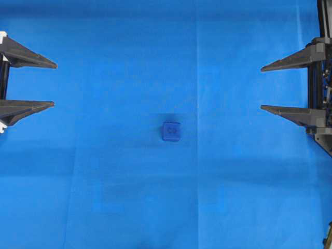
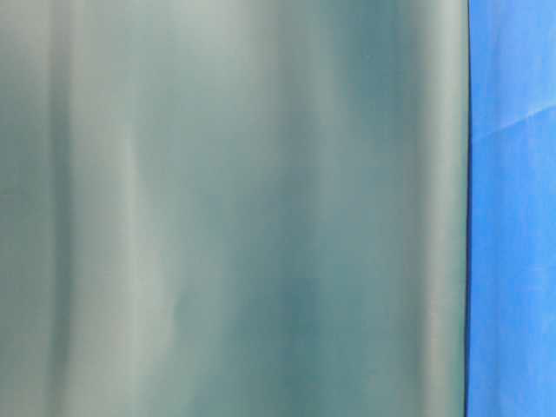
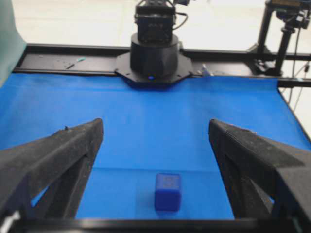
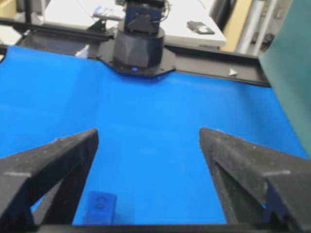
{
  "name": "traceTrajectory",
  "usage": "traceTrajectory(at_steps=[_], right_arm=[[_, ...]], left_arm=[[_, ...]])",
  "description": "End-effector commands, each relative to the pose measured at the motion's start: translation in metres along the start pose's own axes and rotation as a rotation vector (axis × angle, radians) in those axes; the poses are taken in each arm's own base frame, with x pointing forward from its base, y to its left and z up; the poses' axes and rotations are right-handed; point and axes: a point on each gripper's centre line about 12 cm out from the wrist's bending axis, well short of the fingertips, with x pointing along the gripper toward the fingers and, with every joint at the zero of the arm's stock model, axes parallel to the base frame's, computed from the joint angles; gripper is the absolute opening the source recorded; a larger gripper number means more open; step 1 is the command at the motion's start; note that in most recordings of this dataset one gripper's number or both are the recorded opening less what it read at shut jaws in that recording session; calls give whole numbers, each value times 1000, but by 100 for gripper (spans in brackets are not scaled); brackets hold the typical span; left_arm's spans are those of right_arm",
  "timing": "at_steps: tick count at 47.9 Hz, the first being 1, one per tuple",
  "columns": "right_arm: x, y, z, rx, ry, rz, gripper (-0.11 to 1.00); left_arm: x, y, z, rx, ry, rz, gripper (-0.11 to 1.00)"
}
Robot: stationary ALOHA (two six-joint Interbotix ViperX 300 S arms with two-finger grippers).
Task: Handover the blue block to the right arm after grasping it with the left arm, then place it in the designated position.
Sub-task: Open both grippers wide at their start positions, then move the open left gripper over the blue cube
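The blue block (image 1: 171, 131) lies alone on the blue cloth near the middle of the table, its embossed face up. It also shows low in the left wrist view as the block (image 3: 168, 191) and at the bottom left of the right wrist view as the block (image 4: 100, 207). My left gripper (image 1: 54, 84) stands open at the far left edge, well away from the block. At the far right edge my right gripper (image 1: 261, 87) is open too, nothing between its fingers. Seen from the wrists, the left gripper (image 3: 155, 127) and the right gripper (image 4: 148, 136) both have wide gaps.
The blue cloth (image 1: 129, 197) covers the whole table. The opposite arm's black base (image 3: 153, 53) stands at the cloth's far edge, as does the other base (image 4: 137, 46). A grey-green sheet (image 2: 234, 208) fills most of the table-level view.
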Motion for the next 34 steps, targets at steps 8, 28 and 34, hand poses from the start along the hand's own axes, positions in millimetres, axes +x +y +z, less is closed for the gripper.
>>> traceTrajectory(at_steps=[8,28,34], right_arm=[[5,-1,8,4,-31,-3,97],[6,-4,9,4,-36,-17,97],[6,-4,9,4,-36,-17,97]], left_arm=[[10,0,6,3,-17,1,93],[87,1,-10,13,48,0,93],[116,1,-13,10,74,1,93]])
